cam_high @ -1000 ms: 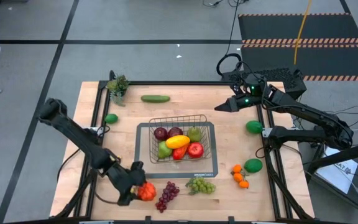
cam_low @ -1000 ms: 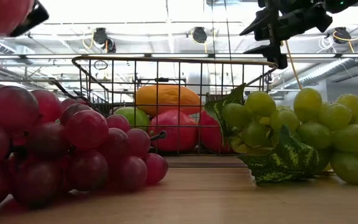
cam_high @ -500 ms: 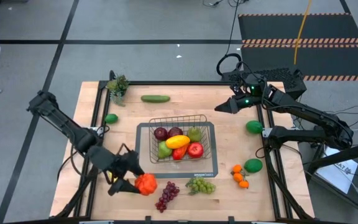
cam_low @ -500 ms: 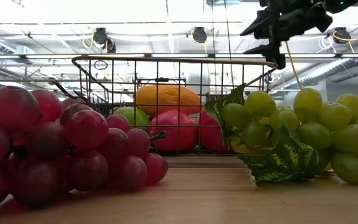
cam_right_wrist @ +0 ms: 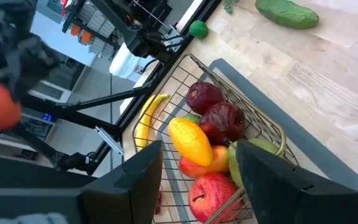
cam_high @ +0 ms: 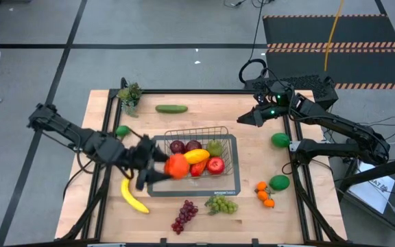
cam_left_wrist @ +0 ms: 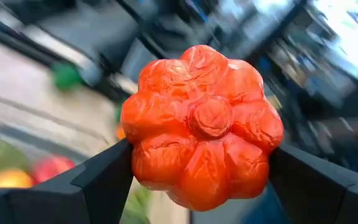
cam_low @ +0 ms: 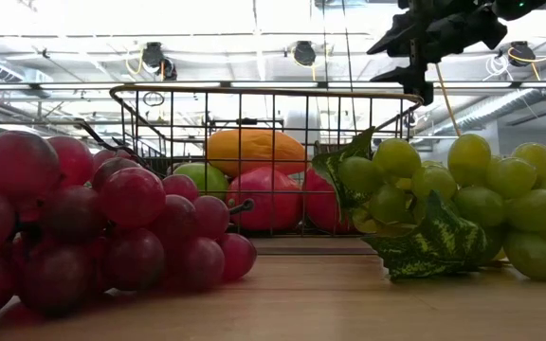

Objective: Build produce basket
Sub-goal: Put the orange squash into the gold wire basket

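My left gripper (cam_high: 164, 169) is shut on an orange-red ribbed fruit (cam_high: 177, 165) and hovers at the left wall of the wire basket (cam_high: 199, 130). The basket stands on its dark base mid-table and holds dark red apples, a green pear, a yellow-orange fruit and red apples. A banana (cam_high: 134, 195), red grapes (cam_high: 184, 216) and green grapes (cam_high: 221, 204) lie on the table near the near edge. My right gripper (cam_high: 242, 118) waits open, high over the far right part. My left gripper pinches the orange-red fruit (cam_left_wrist: 204, 118) between its two fingers (cam_left_wrist: 104, 180), one on each opposite flank, the fruit's dimpled centre facing the wrist camera. The fingers come about level from the table's left. The fruit is lifted clear of the table.
A cucumber (cam_high: 171, 108) and a leafy sprig (cam_high: 129, 94) lie by the far edge, a small green ball (cam_high: 122, 130) at the left. Two larger green balls (cam_high: 280, 140) (cam_high: 279, 182) and small oranges (cam_high: 265, 194) sit on the right.
My left gripper carried the orange-red fruit from beside the red grapes at the near edge up and toward the far right, to the basket's left wall, turning as it went. The banana now shows where the arm had been.
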Robot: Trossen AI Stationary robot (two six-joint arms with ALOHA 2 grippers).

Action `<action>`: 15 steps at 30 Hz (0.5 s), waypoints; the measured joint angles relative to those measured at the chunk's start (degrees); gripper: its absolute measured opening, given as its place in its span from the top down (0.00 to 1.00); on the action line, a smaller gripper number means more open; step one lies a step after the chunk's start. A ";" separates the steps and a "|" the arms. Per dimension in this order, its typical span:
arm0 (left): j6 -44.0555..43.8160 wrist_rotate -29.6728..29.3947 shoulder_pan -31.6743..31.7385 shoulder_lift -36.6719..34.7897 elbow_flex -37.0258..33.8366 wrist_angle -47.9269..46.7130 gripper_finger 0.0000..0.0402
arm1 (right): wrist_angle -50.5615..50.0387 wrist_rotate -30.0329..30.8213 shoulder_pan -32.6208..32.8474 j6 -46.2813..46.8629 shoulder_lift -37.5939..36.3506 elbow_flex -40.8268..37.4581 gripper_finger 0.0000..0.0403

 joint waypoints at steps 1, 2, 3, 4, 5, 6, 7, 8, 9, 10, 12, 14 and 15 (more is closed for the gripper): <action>0.41 -2.53 0.85 0.25 0.61 0.57 0.17 | 0.00 -0.02 0.01 -0.22 0.01 0.00 0.50; 0.55 -5.56 1.69 0.56 1.22 1.47 0.17 | 0.00 -0.02 0.01 -0.32 0.01 0.00 0.50; 0.56 -8.89 2.31 0.95 1.79 2.11 0.17 | 0.00 -0.03 0.00 -0.43 0.02 0.00 0.50; 0.87 -12.25 2.69 1.38 2.26 2.81 0.17 | -0.01 -0.02 0.01 -0.43 0.02 0.00 0.50; 1.77 -14.88 2.98 2.04 2.85 3.84 0.17 | 0.00 0.00 0.00 -0.43 0.00 0.00 0.50; 3.30 -17.06 3.38 2.73 3.43 5.17 0.17 | 0.00 0.00 0.01 -0.42 0.00 0.00 0.50; 4.87 -18.93 3.82 3.46 3.85 6.33 0.17 | -0.02 -0.01 0.00 -0.35 0.02 0.00 0.50; 6.64 -20.59 4.35 4.17 4.07 7.53 0.17 | -0.02 -0.07 0.02 -0.15 0.02 0.00 0.50; 8.60 -22.07 4.89 4.97 4.21 9.02 0.17 | 0.00 -0.10 0.02 0.08 0.00 0.00 0.50; 10.56 -23.48 5.61 5.74 4.25 11.00 0.17 | 0.00 -0.11 0.02 0.11 0.01 0.00 0.50; 13.92 -26.04 7.24 7.22 4.25 15.15 0.17 | 0.00 -0.39 0.02 0.13 0.00 0.00 0.50; 16.64 -28.27 8.65 8.58 4.27 20.38 0.17 | 0.03 -1.36 0.02 0.21 0.00 0.00 0.50; 18.49 -28.83 9.31 9.12 4.27 22.89 0.17 | 0.10 -1.42 0.02 0.34 0.00 0.00 0.50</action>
